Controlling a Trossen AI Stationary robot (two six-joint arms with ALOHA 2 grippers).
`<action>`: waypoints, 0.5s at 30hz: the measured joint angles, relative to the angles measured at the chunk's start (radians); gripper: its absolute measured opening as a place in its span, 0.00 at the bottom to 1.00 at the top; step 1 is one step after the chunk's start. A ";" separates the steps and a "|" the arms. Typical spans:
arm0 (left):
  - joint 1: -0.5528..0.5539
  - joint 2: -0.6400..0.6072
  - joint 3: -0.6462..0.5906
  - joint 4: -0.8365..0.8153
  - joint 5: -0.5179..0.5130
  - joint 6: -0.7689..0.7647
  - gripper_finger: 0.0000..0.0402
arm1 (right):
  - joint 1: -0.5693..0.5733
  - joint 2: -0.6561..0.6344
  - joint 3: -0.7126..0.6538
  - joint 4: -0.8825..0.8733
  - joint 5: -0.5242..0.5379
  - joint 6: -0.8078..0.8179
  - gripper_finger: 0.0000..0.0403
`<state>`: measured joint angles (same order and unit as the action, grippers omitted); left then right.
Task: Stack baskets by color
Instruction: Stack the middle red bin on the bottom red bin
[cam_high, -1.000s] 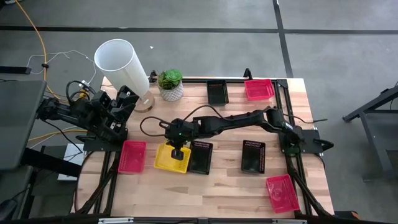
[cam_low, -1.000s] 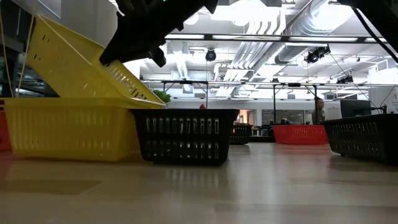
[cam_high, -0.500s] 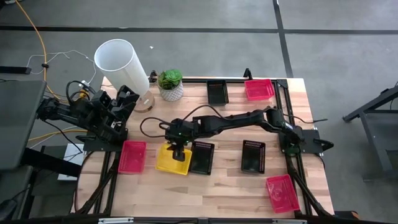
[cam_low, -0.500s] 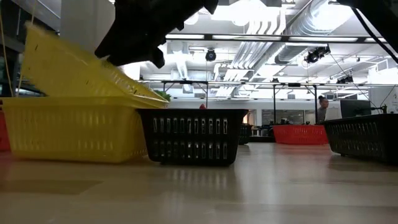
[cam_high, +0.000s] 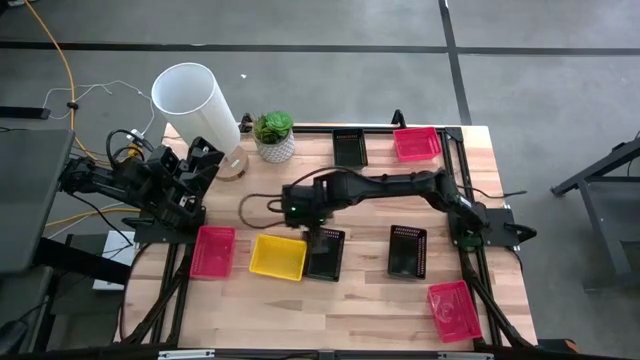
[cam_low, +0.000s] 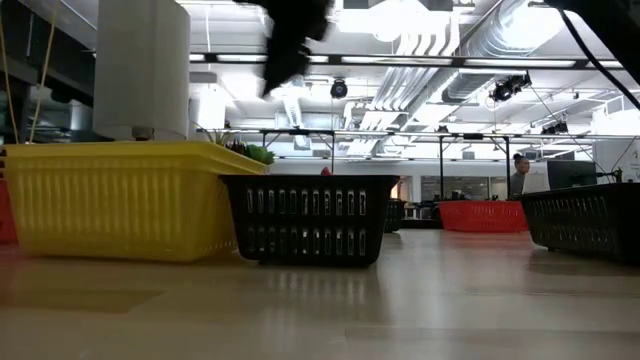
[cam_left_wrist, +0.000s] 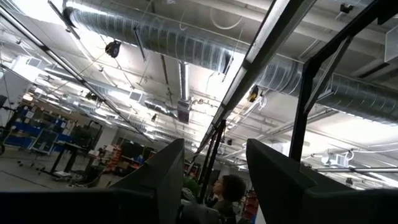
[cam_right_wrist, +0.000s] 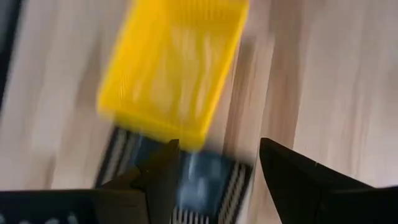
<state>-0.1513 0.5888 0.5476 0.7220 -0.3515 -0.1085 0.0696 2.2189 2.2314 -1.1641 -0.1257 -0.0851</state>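
A yellow basket (cam_high: 278, 256) stands on the table left of centre, with a black basket (cam_high: 325, 252) against its right side; both also show in the low view, the yellow basket (cam_low: 110, 200) beside the black one (cam_low: 310, 220). My right gripper (cam_right_wrist: 217, 152) hangs open above and just beyond them (cam_high: 300, 205), holding nothing. Under it in its wrist view lie the yellow basket (cam_right_wrist: 171, 68) and the black one (cam_right_wrist: 186, 180). My left gripper (cam_left_wrist: 214, 155) is open at the table's far left, pointing up at the ceiling.
A red basket (cam_high: 212, 250) lies left of the yellow one. Another black basket (cam_high: 407, 250) stands right of centre, and a red one (cam_high: 452, 310) near right. At the far edge are a black basket (cam_high: 349, 148), a red basket (cam_high: 416, 143), a potted plant (cam_high: 273, 136) and a white cylinder (cam_high: 195, 105).
My right gripper has opened and let go of a tilted yellow basket. That basket has dropped level into the yellow one below it. The gripper has then risen and drawn back to the right, tipping more steeply down.
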 joint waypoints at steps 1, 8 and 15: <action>0.000 0.000 0.000 -0.003 0.000 0.000 0.40 | 0.000 -0.011 -0.020 -0.037 0.000 -0.003 0.52; 0.000 0.000 0.000 -0.061 0.000 0.000 0.40 | -0.002 -0.246 -0.408 0.065 -0.003 0.072 0.52; 0.000 0.000 0.000 -0.080 0.000 0.000 0.40 | 0.009 -0.681 -0.996 0.481 0.102 0.397 0.52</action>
<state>-0.1513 0.5888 0.5476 0.6420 -0.3511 -0.1083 0.0791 1.5375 1.2358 -0.6829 -0.0241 0.3118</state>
